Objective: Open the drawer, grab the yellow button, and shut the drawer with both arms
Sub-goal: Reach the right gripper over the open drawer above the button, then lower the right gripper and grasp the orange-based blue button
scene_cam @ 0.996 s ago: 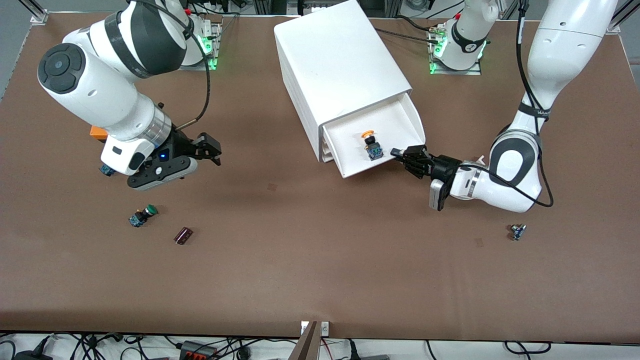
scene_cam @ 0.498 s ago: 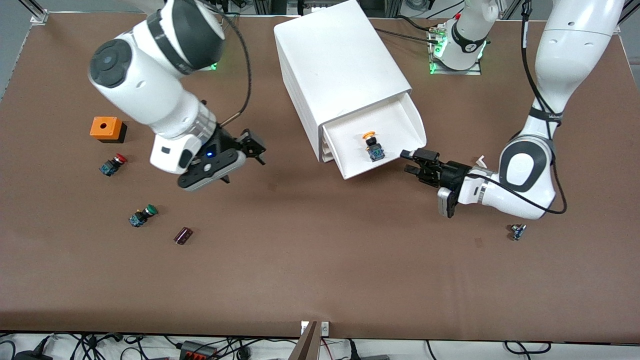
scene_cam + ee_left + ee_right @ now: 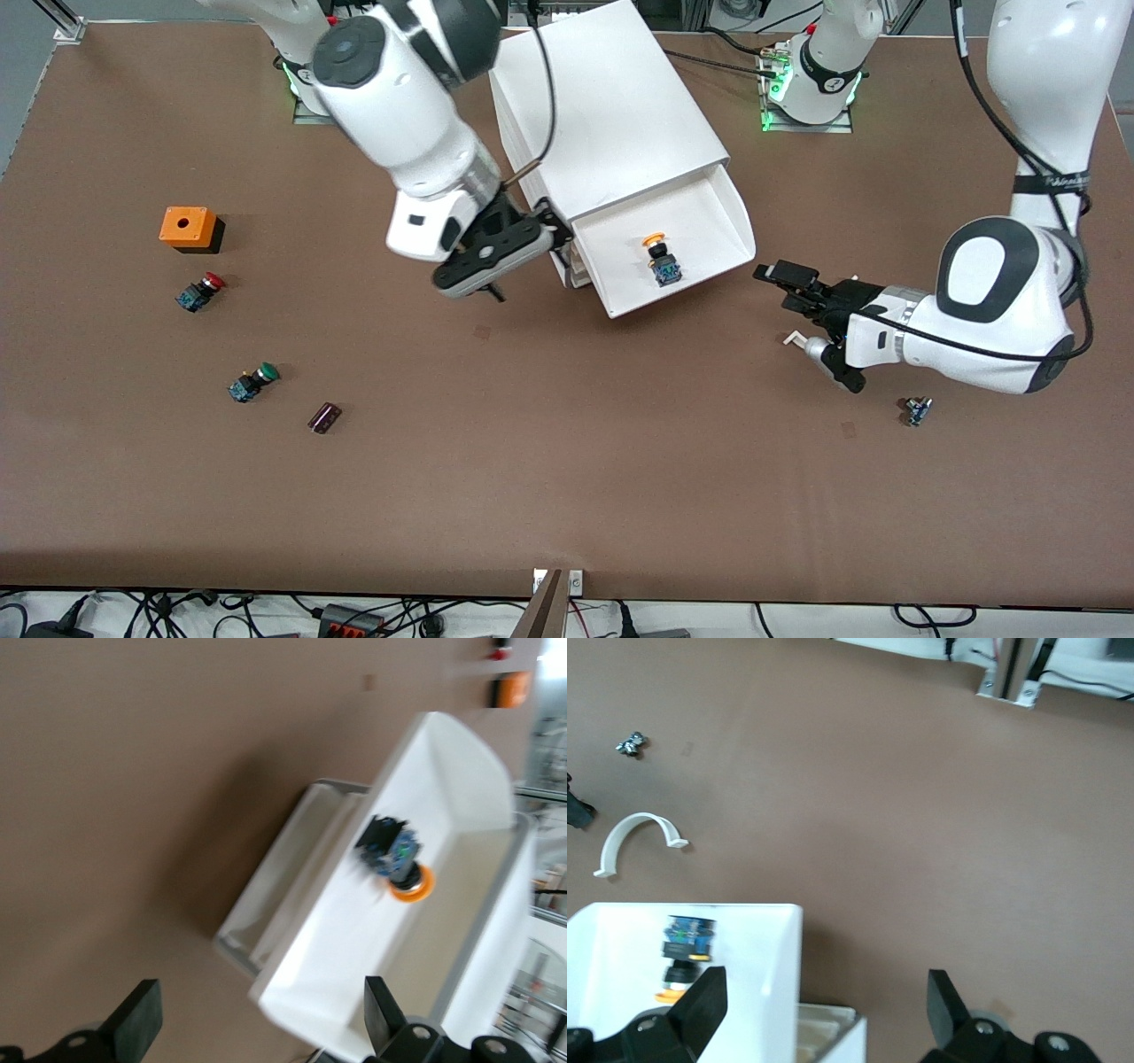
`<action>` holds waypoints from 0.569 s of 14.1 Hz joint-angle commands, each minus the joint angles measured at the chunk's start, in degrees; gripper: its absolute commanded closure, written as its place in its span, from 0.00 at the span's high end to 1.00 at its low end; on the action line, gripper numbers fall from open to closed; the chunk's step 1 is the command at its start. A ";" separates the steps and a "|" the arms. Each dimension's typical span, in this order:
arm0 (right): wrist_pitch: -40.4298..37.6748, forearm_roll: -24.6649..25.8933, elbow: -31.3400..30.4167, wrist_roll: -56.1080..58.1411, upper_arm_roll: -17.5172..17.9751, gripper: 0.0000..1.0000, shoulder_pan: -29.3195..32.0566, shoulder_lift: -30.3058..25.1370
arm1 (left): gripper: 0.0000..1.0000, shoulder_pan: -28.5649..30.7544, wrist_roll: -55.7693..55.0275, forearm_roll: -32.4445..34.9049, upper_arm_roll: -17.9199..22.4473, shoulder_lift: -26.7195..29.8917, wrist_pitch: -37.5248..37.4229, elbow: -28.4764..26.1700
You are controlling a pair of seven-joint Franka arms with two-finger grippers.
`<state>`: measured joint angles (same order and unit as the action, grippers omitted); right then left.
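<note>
We see the button [image 3: 660,258], orange-yellow cap on a black-and-blue body, lying on its side in the pulled-out top drawer [image 3: 700,213] of the white cabinet [image 3: 602,115], the only thing in that tray. Our left hand [image 3: 791,285] hangs wide and empty over the bench [image 3: 567,461] just beside the drawer. Our right hand [image 3: 523,257], also wide and empty, sits at the cabinet's side, its fingertips partly hidden.

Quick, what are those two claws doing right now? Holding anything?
Left gripper: open, holding nothing, just off the pulled-out drawer.
Right gripper: open, empty, beside the cabinet, near the drawer with the button.
</note>
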<state>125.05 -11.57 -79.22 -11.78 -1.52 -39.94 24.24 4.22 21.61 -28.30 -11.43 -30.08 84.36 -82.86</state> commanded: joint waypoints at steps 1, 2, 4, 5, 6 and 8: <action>0.72 5.13 5.37 -5.86 -0.68 1.00 -3.38 4.31 | 1.00 -0.53 -6.64 8.58 -0.78 3.18 -1.03 2.17; 0.81 7.68 6.52 -8.58 -0.68 1.00 -5.13 5.28 | 1.00 -1.14 -8.93 11.05 -0.96 3.97 -1.12 2.78; 0.63 13.22 9.50 -14.82 -0.76 1.00 -8.65 8.00 | 1.00 -3.51 -12.54 18.68 -0.96 5.29 -1.04 4.45; 0.54 15.07 11.17 -18.16 -0.76 1.00 -10.14 9.58 | 1.00 -5.00 -13.60 23.50 -0.96 5.64 -1.12 5.77; 0.46 16.66 13.02 -20.80 -0.76 1.00 -11.20 11.33 | 1.00 -6.84 -13.78 28.42 -0.87 5.73 -1.56 6.48; 0.46 18.34 16.19 -22.32 -1.03 1.00 -12.96 15.03 | 1.00 -8.61 -13.78 36.18 -0.87 5.65 -3.66 8.32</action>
<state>126.12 4.87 -69.12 -31.81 -1.60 -51.45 34.27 -2.69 8.86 1.58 -12.38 -24.34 83.06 -76.93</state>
